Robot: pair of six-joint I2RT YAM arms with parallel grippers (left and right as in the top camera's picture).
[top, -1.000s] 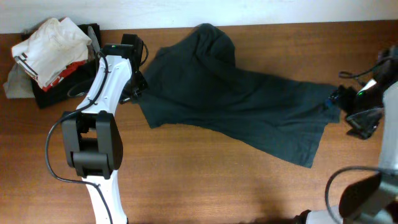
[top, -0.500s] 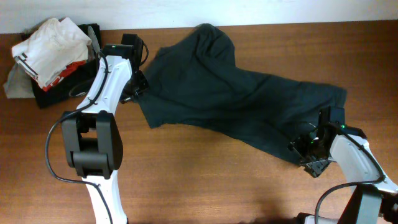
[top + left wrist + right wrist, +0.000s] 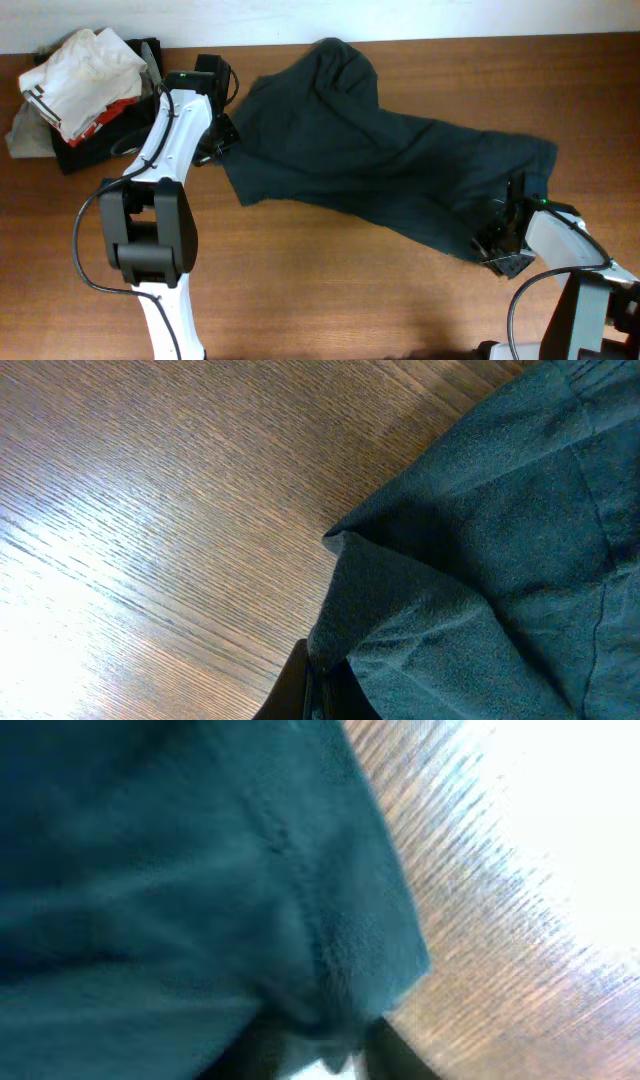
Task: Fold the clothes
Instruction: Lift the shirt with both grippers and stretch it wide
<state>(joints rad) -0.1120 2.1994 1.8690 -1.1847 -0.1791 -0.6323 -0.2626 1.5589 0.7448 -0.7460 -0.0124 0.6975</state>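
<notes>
Dark charcoal T-shirt [image 3: 370, 160] lies face-down-plain (no lettering showing) on the counter [image 3: 330, 290]. It is spread unevenly and rumpled, running from the left gripper [image 3: 218, 140] across to the right gripper [image 3: 497, 245].

Left gripper: at the shirt's edge. Left wrist view shows a peak of fabric drawn up into it, so it reads as clamped on the T-shirt, with only a small bite.

Right gripper: at the opposite corner, with the hem [image 3: 300, 920] running down between its fingers. The right wrist view is blurred, so I cannot tell whether the jaws are together or apart.

Risks, as judged:
- If the right gripper has only the hem's outer edge, or is not yet closed, a lift would let the corner slip out. That end would then drop in a bunch beneath it.
- The left bite is thin, so pulling the cloth taut between the two grippers could drag it free.
- Unequal lift heights would carry the present wrinkles into the fold, giving a skewed crease.
- A heap of light and red clothes [image 3: 75, 80] sits just beyond the left gripper on its outer side. A wide swing that way could snag or drag it
</notes>
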